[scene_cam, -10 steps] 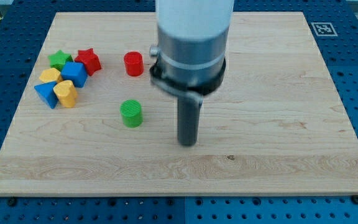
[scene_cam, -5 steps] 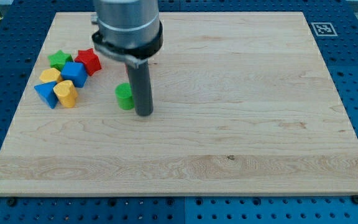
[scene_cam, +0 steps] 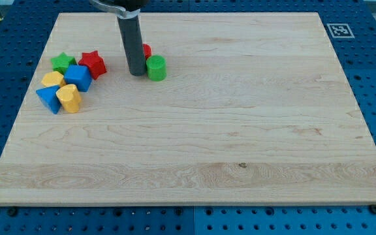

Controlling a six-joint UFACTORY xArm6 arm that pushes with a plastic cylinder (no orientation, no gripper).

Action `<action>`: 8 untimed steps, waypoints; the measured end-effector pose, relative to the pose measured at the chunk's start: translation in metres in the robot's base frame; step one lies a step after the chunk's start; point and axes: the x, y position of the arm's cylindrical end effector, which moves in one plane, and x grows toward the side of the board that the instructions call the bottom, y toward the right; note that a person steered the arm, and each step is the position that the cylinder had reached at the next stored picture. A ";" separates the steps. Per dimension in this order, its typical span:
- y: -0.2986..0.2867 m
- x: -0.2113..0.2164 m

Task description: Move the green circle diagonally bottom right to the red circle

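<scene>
The green circle (scene_cam: 155, 68) stands on the wooden board (scene_cam: 240, 130) at the view's upper left of centre. The red circle (scene_cam: 146, 51) is just up-left of it and mostly hidden behind my rod; only a sliver shows. My tip (scene_cam: 136, 73) rests on the board right beside the green circle, on its left, touching or nearly touching it.
A cluster of blocks lies at the view's left: a red star (scene_cam: 93, 64), a green star (scene_cam: 62, 62), a blue cube (scene_cam: 78, 77), a yellow block (scene_cam: 52, 79), a blue triangle (scene_cam: 47, 98) and a yellow block (scene_cam: 69, 98).
My rod swept left, then up toward the view's top. The green circle moved up and to the right, from below the red circle to just right of and below it.
</scene>
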 end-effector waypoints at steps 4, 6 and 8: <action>0.026 0.021; -0.031 0.002; -0.020 -0.040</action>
